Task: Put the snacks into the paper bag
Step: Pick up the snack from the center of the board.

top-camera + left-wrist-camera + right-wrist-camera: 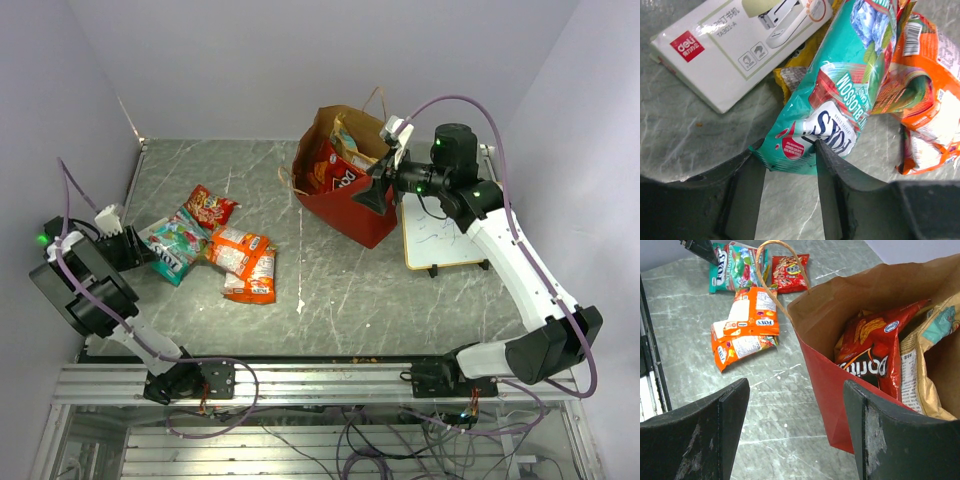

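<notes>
While the teal-white packet (840, 85) marked "FOX'S" is lying on the counter (680, 140) at the left, the left end effector (789, 147) is closing around its near corner. Orange "FOX'S" packs (245, 262) and a white "deli" box (730, 50) are lying beside it. The red paper bag (345, 215) is standing upright just right of the middle, holding a "Doritos" bag (865, 360). The right end effector (796, 387) is hovering at its rim, spread and empty.
</notes>
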`<state>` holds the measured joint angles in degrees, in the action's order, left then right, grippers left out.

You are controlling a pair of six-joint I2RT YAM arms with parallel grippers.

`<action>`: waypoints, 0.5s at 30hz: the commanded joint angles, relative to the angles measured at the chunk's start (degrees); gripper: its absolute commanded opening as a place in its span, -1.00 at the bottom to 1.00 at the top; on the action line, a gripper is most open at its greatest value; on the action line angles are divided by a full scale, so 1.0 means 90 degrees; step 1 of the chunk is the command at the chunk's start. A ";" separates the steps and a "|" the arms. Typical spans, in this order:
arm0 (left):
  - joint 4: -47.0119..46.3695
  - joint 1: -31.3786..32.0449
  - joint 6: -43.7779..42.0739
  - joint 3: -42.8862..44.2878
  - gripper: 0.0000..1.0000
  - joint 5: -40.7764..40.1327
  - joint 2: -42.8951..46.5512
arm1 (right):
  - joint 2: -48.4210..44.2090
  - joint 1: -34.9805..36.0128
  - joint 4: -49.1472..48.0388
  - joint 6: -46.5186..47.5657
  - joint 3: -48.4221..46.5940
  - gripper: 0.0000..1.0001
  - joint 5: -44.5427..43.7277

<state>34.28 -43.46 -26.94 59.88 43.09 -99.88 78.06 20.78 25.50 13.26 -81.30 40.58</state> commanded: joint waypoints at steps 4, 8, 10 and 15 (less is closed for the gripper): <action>0.0466 -0.0030 -0.0354 0.0376 -0.10 0.0857 -0.0266 | 0.0054 -0.0062 -0.0187 -0.0086 0.0063 0.51 0.0147; 0.0601 0.0105 -0.0523 0.0457 -0.32 0.0869 -0.0221 | 0.0050 -0.0056 -0.0208 -0.0105 0.0073 0.51 0.0168; 0.0696 0.0234 -0.0630 0.0492 -0.46 0.0813 -0.0128 | 0.0033 -0.0060 -0.0229 -0.0106 0.0109 0.51 0.0160; 0.0840 0.0667 -0.0788 0.0534 -0.77 0.0570 0.0331 | -0.0010 -0.0069 -0.0260 -0.0096 0.0154 0.51 0.0150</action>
<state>39.72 -40.38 -31.14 62.67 47.11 -101.16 78.39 20.56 24.56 12.75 -80.79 41.21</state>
